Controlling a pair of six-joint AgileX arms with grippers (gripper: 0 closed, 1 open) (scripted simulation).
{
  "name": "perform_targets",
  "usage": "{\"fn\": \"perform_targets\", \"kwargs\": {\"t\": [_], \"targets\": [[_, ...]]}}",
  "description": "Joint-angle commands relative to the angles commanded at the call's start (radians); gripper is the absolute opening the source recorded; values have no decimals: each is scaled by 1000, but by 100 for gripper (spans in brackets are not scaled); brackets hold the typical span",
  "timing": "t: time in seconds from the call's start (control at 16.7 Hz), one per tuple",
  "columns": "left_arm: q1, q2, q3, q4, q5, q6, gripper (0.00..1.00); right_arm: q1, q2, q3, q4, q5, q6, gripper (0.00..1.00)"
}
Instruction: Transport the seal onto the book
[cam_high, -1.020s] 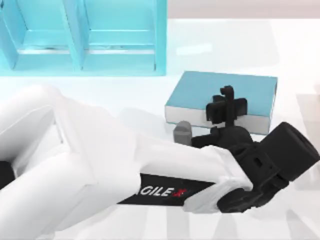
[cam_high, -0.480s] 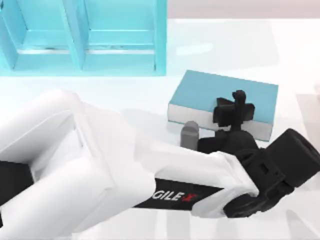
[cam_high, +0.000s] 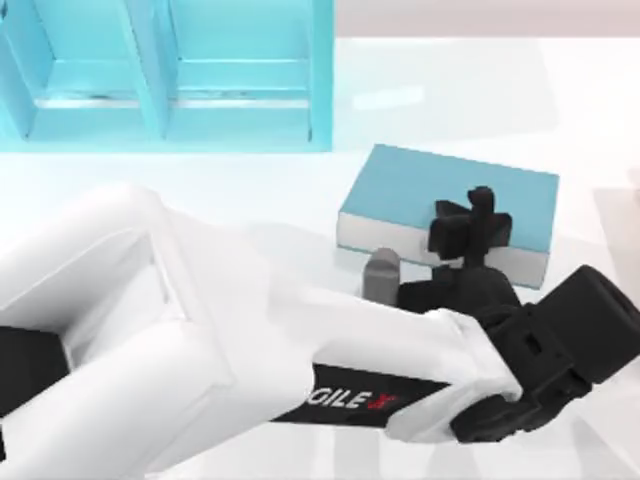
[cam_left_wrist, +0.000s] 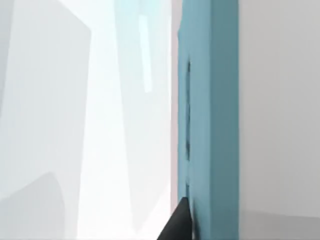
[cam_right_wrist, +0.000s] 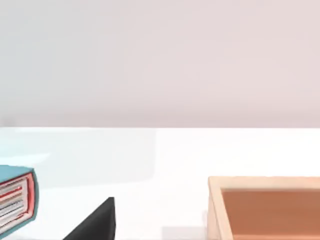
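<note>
The teal book (cam_high: 420, 190) lies flat right of the table's middle, with its white page edge facing front. My left gripper (cam_high: 472, 225) hangs over the front half of its cover, at the end of the white arm that crosses the table from the left. The seal is hidden; I cannot tell whether it sits in that gripper. In the left wrist view the teal cover (cam_left_wrist: 212, 100) is very close, with a black tip of the gripper (cam_left_wrist: 179, 225) right beside it. The right wrist view has the book's corner (cam_right_wrist: 15, 197) with red and white page edges, and a black part of my right gripper (cam_right_wrist: 97, 222).
A large teal shelf unit (cam_high: 240, 120) with compartments stands at the back left. A small grey upright shape (cam_high: 380, 272) sits by the book's front edge, next to my left arm. A wooden box (cam_right_wrist: 260, 182) lies on the table in the right wrist view.
My left gripper has moved a little right and toward the front, the arm following. In the last half second it barely moves.
</note>
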Motion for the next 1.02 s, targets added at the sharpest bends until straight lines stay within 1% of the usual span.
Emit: {"fn": "perform_targets", "kwargs": {"t": [0.36,0.6,1.02], "targets": [[0,61,-30,90,2,1,0,0,0,0,0,0,0,100],[0,65,-31,96,1,1,0,0,0,0,0,0,0,100],[0,65,-31,96,1,1,53,0,0,0,0,0,0,100]]}}
